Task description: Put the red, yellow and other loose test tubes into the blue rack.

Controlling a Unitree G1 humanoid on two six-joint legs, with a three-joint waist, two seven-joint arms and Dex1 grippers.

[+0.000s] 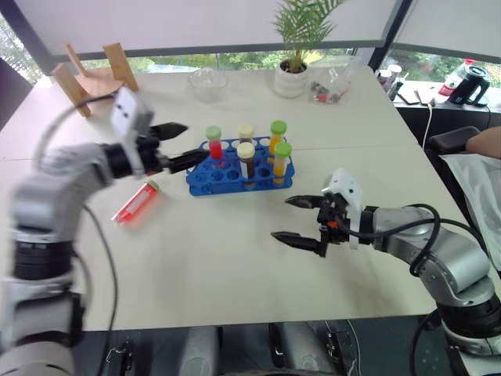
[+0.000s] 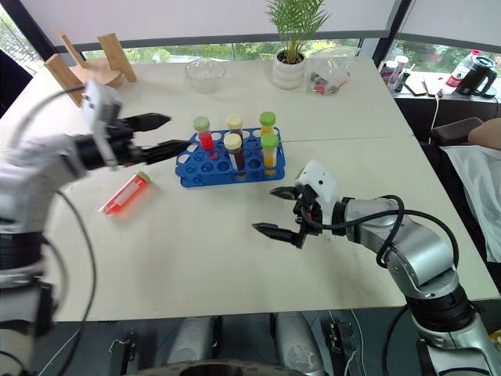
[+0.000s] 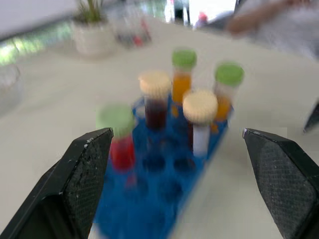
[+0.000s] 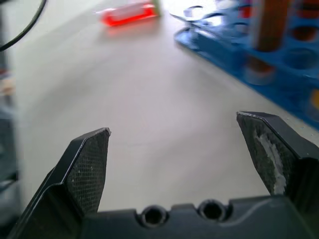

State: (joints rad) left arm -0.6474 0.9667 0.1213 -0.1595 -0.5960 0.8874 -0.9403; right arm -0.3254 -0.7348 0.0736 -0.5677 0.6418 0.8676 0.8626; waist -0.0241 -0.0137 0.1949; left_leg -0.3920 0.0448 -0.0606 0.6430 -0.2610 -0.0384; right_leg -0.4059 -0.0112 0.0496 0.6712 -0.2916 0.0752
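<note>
Red tube (image 1: pixel 136 204) flat on table (image 1: pixel 235 258) (green cap toward rack (image 1: pixel 239 174)); lying diagonally

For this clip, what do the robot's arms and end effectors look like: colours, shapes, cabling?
Both arms are silver-grey metal with rounded joint housings and black rings. Each wrist carries a white boxy housing. Loose black cables loop along the forearms. The left end effector and right end effector each have two black, tapering fingers; the right fingers' inner pads are cross-hatched, one scuffed pale.
</note>
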